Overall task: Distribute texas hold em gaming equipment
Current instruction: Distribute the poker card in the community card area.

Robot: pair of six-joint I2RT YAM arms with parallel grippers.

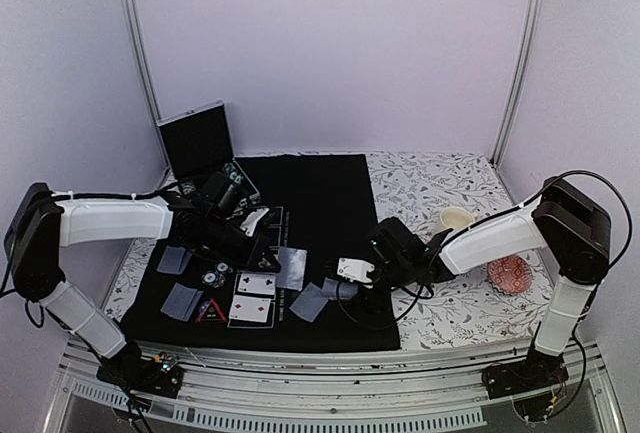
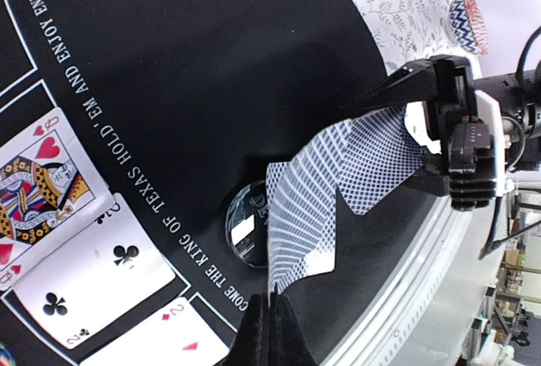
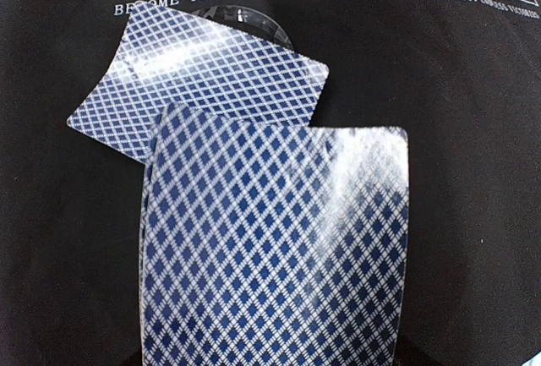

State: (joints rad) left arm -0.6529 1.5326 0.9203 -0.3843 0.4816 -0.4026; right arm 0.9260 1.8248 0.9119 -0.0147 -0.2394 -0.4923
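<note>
My left gripper (image 1: pixel 270 250) (image 2: pixel 275 303) is shut on the near edge of a lattice-backed playing card (image 1: pixel 292 266) (image 2: pixel 296 214), which rises beside a clear disc (image 2: pixel 243 224). Facing it, my right gripper (image 1: pixel 342 279) (image 2: pixel 385 150) is shut across a bowed stack of playing cards (image 3: pixel 275 248) (image 2: pixel 376 155); its fingers are hidden in its own view. Face up on the black mat (image 1: pixel 320 193) lie a queen of hearts (image 2: pixel 34 188), a two of clubs (image 1: pixel 257 283) and a two of diamonds (image 1: pixel 250 310). Striped chips (image 1: pixel 217 275) and a red triangle marker (image 1: pixel 211 311) sit to their left.
Two face-down cards (image 1: pixel 173 260) (image 1: pixel 181 300) lie at the mat's left, another (image 1: pixel 310 303) near its front. An open black case (image 1: pixel 197 143) with chips stands at the back left. A cream cup (image 1: pixel 455 218) and a reddish dish (image 1: pixel 510 273) rest on the flowered cloth (image 1: pixel 440 183).
</note>
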